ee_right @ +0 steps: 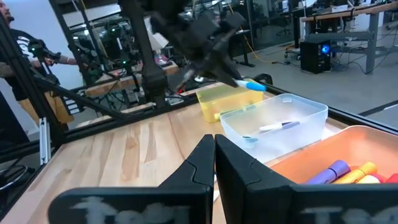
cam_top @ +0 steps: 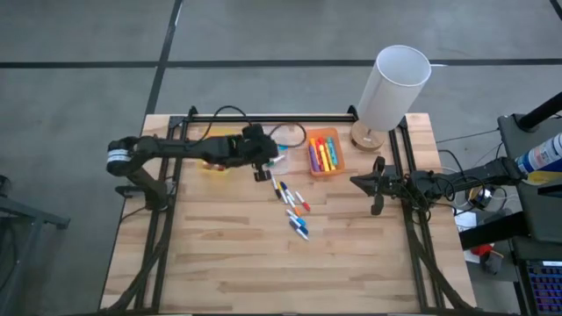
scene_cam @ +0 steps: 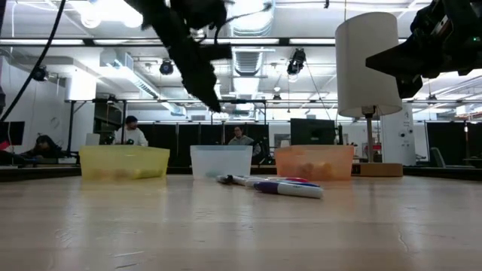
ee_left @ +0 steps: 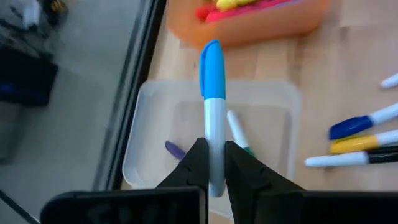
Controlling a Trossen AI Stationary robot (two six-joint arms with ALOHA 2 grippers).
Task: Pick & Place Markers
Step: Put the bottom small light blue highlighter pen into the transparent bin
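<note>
Left claw (ee_left: 211,171) clenched on blue-capped white-bodied marker (ee_left: 212,99), held above clear plastic bin (ee_left: 149,102) already holding two markers. Orange bin (cam_top: 324,154) of markers just beside. Loose markers (cam_top: 292,206) lie on wooden table (cam_top: 219,254). Right claw (ee_right: 214,152) closed, empty, near table's right edge.

yellow bin (scene_cam: 124,162) contents blurred, held marker's (ee_left: 213,112) lower end hidden
</note>
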